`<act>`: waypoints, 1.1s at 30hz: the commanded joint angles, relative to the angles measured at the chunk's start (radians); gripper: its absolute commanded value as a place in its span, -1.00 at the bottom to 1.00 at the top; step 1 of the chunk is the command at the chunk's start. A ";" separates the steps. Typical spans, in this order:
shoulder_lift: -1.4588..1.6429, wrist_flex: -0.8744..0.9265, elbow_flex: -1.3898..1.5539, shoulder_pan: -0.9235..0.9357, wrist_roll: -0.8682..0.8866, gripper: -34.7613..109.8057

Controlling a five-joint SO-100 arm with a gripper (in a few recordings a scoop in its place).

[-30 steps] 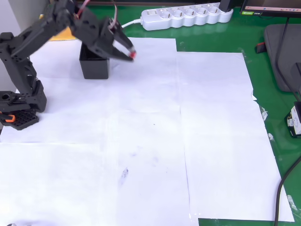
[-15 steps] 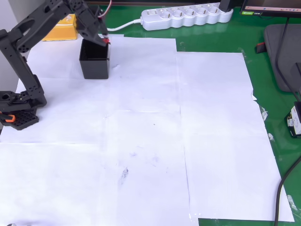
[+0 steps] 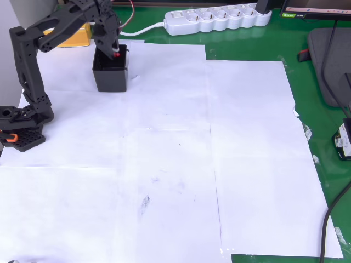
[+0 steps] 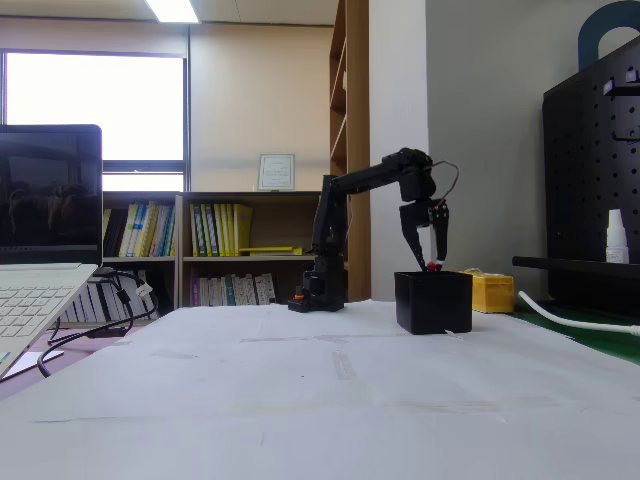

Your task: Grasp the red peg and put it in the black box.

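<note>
A: The gripper (image 3: 117, 53) is hanging right over the black box (image 3: 110, 78) in the overhead view, fingers pointing straight down.

B: And it is clenching the red peg (image 3: 118, 54) between the fingertips; the little red dot is sitting just above the box's open top.

A: The fixed view is backing that up: the gripper (image 4: 432, 262) is pointing down at the black box (image 4: 433, 302), with the red peg (image 4: 432, 266) showing at the tips, level with the rim.

B: The box is standing upright on the white paper sheets (image 3: 181, 153), near their far left corner in the overhead view.

A: A yellow block (image 3: 70, 35) is lying just behind the box, and a white power strip (image 3: 218, 19) is stretching along the green mat (image 3: 307, 87) at the top.
</note>
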 commanded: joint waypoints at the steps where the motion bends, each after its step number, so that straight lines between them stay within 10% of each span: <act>1: 0.005 0.021 0.014 -0.018 -0.020 -0.52; 5: 0.008 0.046 0.009 -0.028 -0.055 -0.50; 7: 0.012 0.061 0.011 -0.032 -0.061 -0.10; 19: 0.014 0.098 0.044 -0.017 -0.074 0.10; 25: 0.014 0.098 0.064 -0.005 -0.031 -0.51; 33: 0.002 0.141 0.132 0.017 -0.028 -0.52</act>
